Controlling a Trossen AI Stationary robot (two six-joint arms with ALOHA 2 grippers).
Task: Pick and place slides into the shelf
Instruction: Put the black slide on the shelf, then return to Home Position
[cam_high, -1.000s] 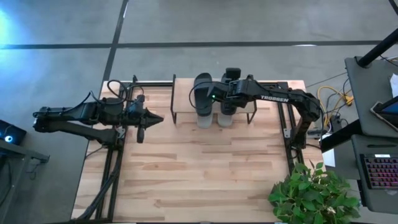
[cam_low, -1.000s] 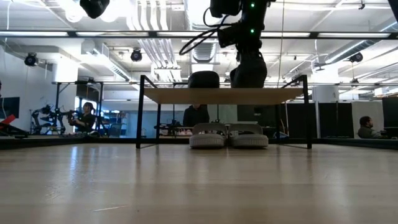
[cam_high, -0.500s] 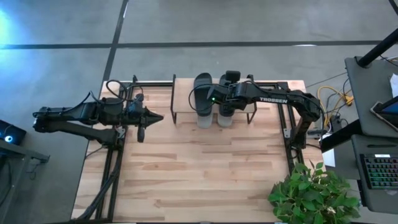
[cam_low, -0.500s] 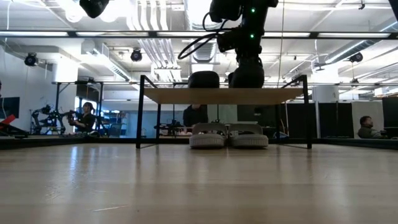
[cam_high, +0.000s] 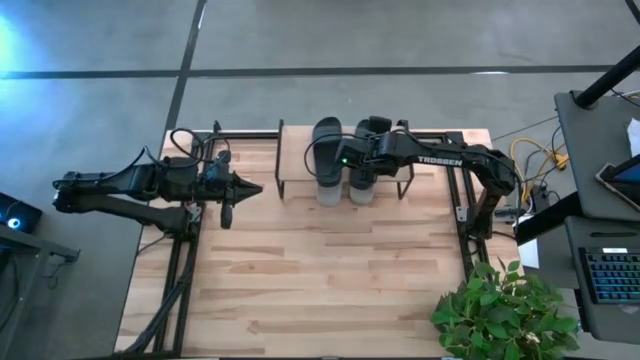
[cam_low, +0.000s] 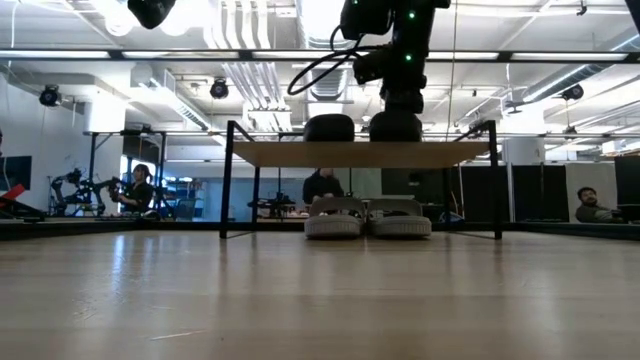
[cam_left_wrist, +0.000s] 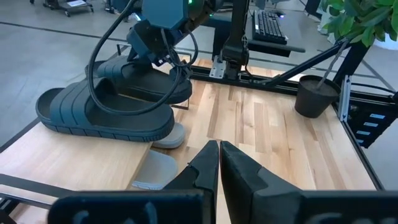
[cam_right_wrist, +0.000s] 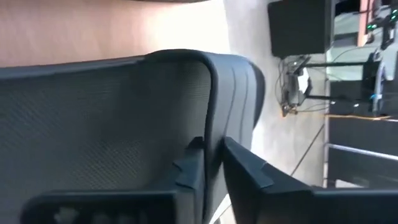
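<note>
Last black slide being set on the shelf

Right pincer (cam_high: 362, 160) grips the second black slide (cam_left_wrist: 146, 78) on the shelf (cam_high: 297, 160) near the surface's far edge; next, release. Left pincer (cam_left_wrist: 217, 163) waits closed, empty.

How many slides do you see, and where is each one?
4: two black slides lie on the shelf, one under the right gripper; two grey slides sit beneath it.

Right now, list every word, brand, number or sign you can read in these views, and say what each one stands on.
"TROSSEN": white letters on the right arm, seen in the high view.
The keyboard at the right edge has key legends too small to read.
Nothing readable on the slides, the shelf or the left arm.
</note>
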